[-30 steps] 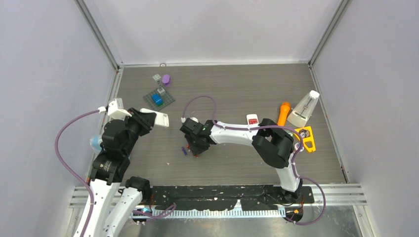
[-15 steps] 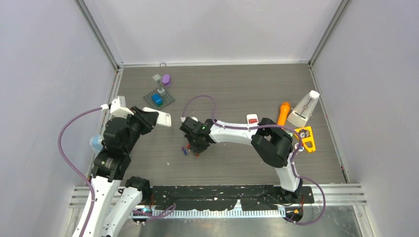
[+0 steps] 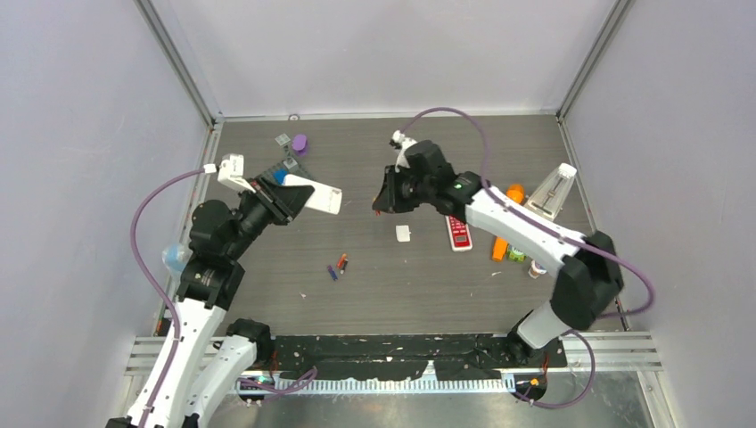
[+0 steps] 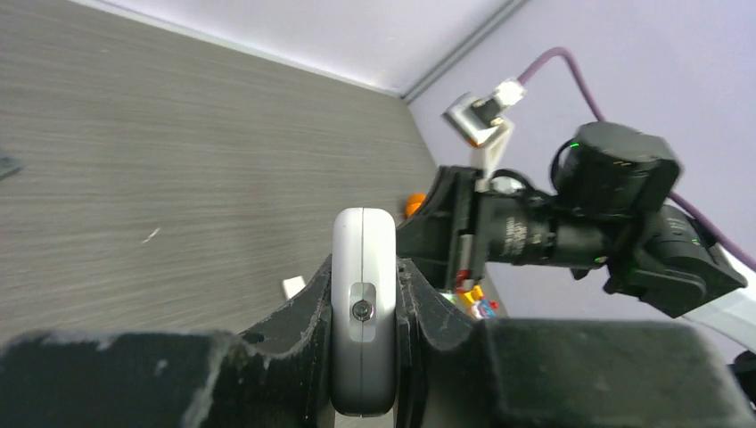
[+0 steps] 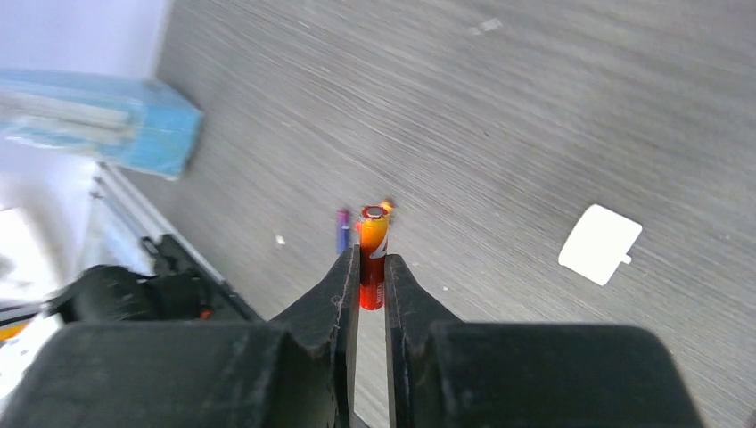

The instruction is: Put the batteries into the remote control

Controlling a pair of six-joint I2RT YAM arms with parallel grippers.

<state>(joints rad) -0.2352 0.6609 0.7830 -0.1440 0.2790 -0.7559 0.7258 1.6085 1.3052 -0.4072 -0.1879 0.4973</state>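
At nine o'clock on the table, the left gripper (image 3: 283, 198) is clamped on the sides of a white remote (image 3: 323, 197), held in the air. At three o'clock from the remote, the right gripper (image 5: 372, 267) pinches a red-orange battery (image 5: 373, 234). Three loose batteries (image 3: 340, 265) lie at eight o'clock from a white cover (image 3: 403, 233) near the centre.

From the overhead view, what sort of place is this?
Likely a lab test cell for robot manipulation: plain panel walls on aluminium framing box in a wood-grain table, with the left arm and right arm bolted at its near edge.
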